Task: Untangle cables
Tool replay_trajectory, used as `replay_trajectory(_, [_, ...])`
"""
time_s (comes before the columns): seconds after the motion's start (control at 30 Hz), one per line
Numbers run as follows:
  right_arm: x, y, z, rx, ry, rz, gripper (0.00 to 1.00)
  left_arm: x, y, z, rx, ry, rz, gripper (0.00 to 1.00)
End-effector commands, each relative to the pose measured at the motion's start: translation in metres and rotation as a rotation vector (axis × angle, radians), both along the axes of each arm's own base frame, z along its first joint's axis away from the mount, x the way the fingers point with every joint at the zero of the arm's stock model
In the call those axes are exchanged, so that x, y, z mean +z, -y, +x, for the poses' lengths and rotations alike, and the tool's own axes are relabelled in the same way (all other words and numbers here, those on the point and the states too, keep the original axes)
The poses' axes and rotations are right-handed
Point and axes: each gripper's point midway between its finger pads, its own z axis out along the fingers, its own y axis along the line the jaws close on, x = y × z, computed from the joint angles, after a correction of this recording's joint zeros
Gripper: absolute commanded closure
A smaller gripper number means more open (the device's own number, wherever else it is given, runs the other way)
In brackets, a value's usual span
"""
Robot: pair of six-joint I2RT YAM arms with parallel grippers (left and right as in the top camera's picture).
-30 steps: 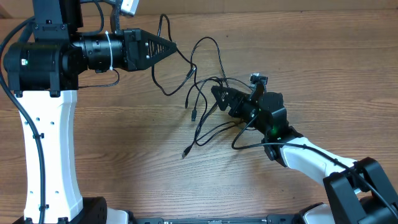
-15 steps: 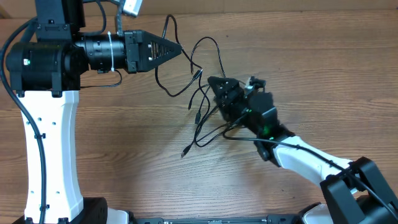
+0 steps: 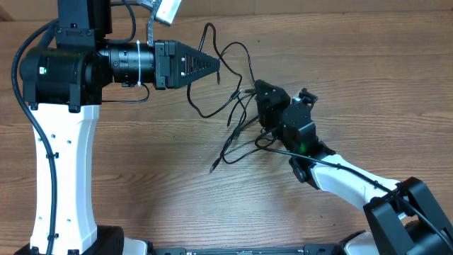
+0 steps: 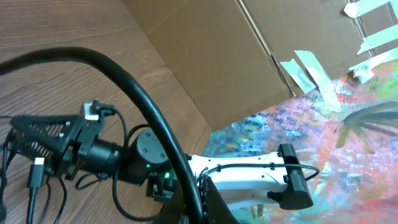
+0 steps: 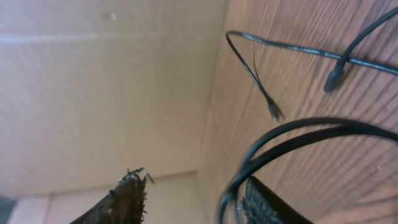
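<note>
Since a second ago the left hand (image 3: 214, 66) has travelled to the right over the brown wood-grain worktop (image 3: 156, 188) and dragged the thin black flexible cables (image 3: 239, 99) with it. The right hand (image 3: 260, 91) has lifted away from the near edge and turned in toward the tangle. The left hand is now squeezed fully together, its pointed black tip meeting 1 strand that loops up behind it and then drops into the knot; that strand appears pinched there. The right hand sits just right of the knot, its black ribbed fingers (image 5: 127, 202) standing partly apart. In the right wrist view a doubled black loop crosses the gap close to 1 finger, and whether it is clamped cannot be told. The cables lie spread between the 2 hands. Several strands fan down and left from the knot, and 1 loose plug end (image 3: 212, 170) rests flat on the wood, well apart from both hands. In the left wrist view a silver-tipped plug (image 4: 36, 173) hangs just below the right hand's fingers. A thick black arm wire (image 4: 143, 106) sweeps across much of that picture and partly hides the left hand's own fingers. A brown cardboard wall (image 4: 205, 56) stands at the far edge of the worktop.
</note>
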Motion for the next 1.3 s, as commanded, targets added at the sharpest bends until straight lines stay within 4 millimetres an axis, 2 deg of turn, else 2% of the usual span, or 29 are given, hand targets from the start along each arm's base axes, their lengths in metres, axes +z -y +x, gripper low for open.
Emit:
replay_trajectory(0.0, [0.007,0.002,0.007,-0.027,0.014,0.008,0.55,0.008,0.004,-0.007,-0.038,0.050,-0.019,0.96])
replay_trajectory(0.07, [0.001,0.001,0.007,-0.027,-0.001,0.000,0.62,0.009,0.004,-0.007,-0.038,0.052,-0.020,0.96])
replay_trajectory(0.13, [-0.009,0.001,0.007,-0.022,-0.023,-0.012,0.64,0.009,0.004,-0.007,-0.038,0.053,-0.020,0.96])
replay_trajectory(0.23, [-0.022,-0.006,0.007,0.011,-0.044,-0.010,0.62,0.009,0.004,-0.007,-0.038,0.055,-0.020,0.96])
replay_trajectory(0.27, [-0.028,-0.010,0.008,0.026,-0.048,-0.007,0.56,0.009,0.004,-0.006,-0.038,0.057,-0.020,0.96])
replay_trajectory(0.33, [-0.039,-0.012,0.007,0.037,-0.067,-0.015,0.53,0.009,0.004,-0.006,-0.038,0.060,-0.020,0.96])
replay_trajectory(0.43, [-0.062,-0.014,0.001,0.063,-0.136,-0.041,0.55,0.011,0.004,-0.004,-0.037,0.081,-0.022,0.96])
replay_trajectory(0.53, [-0.080,-0.023,-0.008,0.144,-0.176,-0.077,0.62,0.017,0.004,0.002,-0.031,0.144,-0.024,0.96])
replay_trajectory(0.63, [-0.090,-0.033,-0.019,0.263,-0.171,-0.154,0.64,0.017,-0.001,0.023,0.042,0.236,0.031,0.96])
replay_trajectory(0.7, [-0.096,-0.038,-0.028,0.345,-0.166,-0.212,0.59,0.003,-0.014,0.050,0.203,0.226,0.142,0.96])
replay_trajectory(0.77, [-0.098,-0.044,-0.035,0.419,-0.148,-0.246,0.53,-0.014,-0.035,0.075,0.403,0.142,0.251,0.96])
replay_trajectory(0.8, [-0.097,-0.049,-0.039,0.463,-0.126,-0.261,0.51,-0.022,-0.044,0.083,0.488,0.097,0.291,0.96])
replay_trajectory(0.83, [-0.088,-0.062,-0.046,0.585,-0.029,-0.300,0.51,-0.028,-0.052,0.088,0.563,0.052,0.323,0.96])
replay_trajectory(0.97, [-0.064,-0.087,-0.064,0.783,0.176,-0.324,0.47,-0.028,-0.048,0.087,0.554,0.046,0.315,0.96])
replay_trajectory(1.13, [-0.028,-0.111,-0.081,0.908,0.379,-0.269,0.38,-0.036,-0.047,0.090,0.554,0.025,0.329,0.96])
replay_trajectory(1.27, [-0.008,-0.121,-0.090,0.942,0.485,-0.242,0.34,-0.057,-0.048,0.100,0.556,-0.033,0.364,0.96])
